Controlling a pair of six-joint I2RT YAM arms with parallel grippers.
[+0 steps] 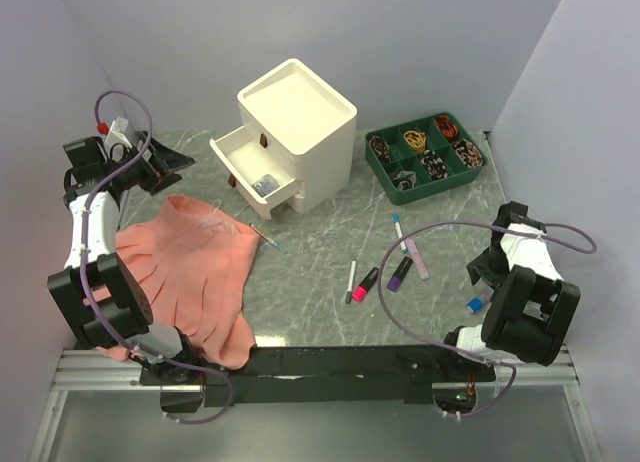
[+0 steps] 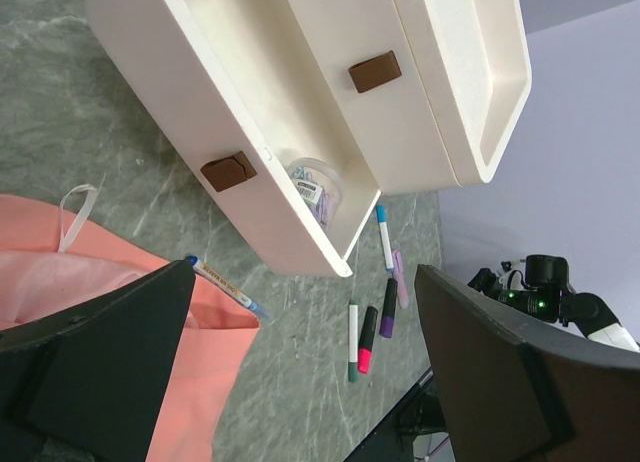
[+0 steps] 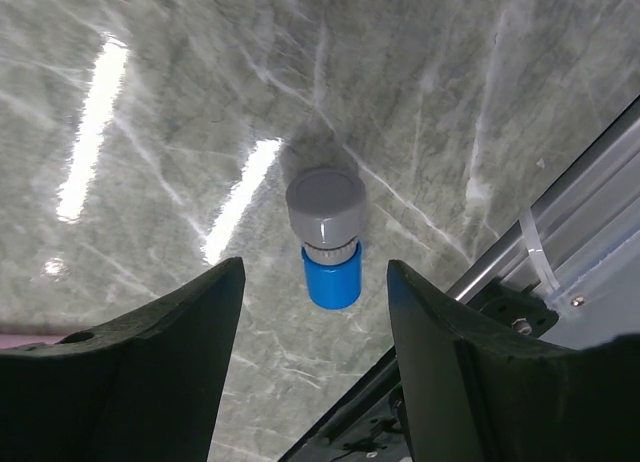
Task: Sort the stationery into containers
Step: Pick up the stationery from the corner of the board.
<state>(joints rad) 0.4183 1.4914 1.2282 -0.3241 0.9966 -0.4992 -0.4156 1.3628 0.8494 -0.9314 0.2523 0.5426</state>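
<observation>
The blue-and-grey stub (image 3: 326,222) sits on the worktop (image 3: 150,102) squarely between the fingers of the right claw (image 3: 314,277), which is open, clear of it and empty. The left claw (image 2: 305,282), wide open and empty, hangs well away by the cabinet (image 2: 430,112).

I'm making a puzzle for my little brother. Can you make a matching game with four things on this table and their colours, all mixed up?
Things:
1. cloth
2. cabinet
3. divided tray
4. small stubby piece by the right arm

Colours:
A. green
B. blue and grey
C. salmon pink
D. cream white

Pairs: 1-C, 2-D, 3-A, 4-B.
</observation>
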